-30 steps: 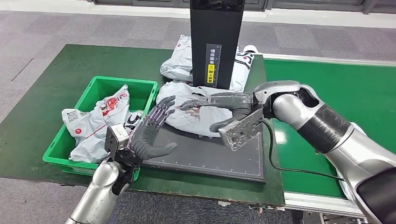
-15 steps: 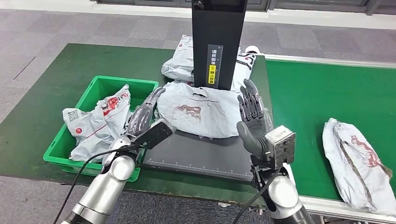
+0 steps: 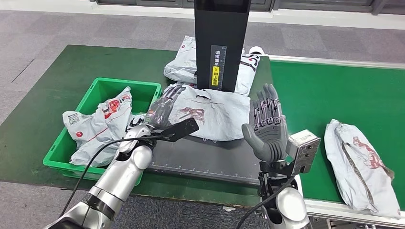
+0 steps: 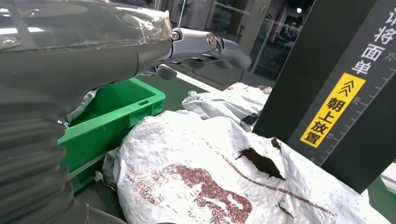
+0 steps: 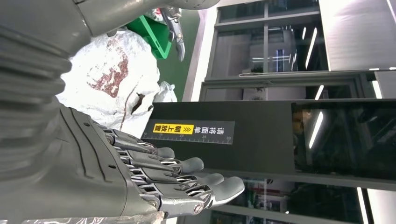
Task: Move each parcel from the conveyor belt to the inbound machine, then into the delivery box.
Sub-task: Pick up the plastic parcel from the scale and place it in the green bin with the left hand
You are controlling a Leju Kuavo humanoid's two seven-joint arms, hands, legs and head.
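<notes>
Parcel point(image 3: 207, 112) lies on the inbound machine's platform point(image 3: 210, 160), under its black column point(image 3: 222, 43). Your left hand point(image 3: 165, 107) reaches its edge, fingers spread; right hand point(image 3: 266, 126) hovers spread, empty. Next: grasp it and carry it to the green delivery box point(image 3: 102, 90).

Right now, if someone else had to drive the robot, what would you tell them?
Left hand: holds nothing, fingers reaching at the left edge of the parcel on the pad; contact unclear.
Right hand: open, raised fingers-up beside that parcel, apart from it.
Parcels: one lies on the inbound machine, on its dark pad below the black column; one waits on the conveyor belt, namely the parcel on the right; parcels in the box fill the green delivery box; more bags lie behind the column.
Done: this parcel reached the machine.
Left: move it into the box, then fetch the belt parcel.
</notes>
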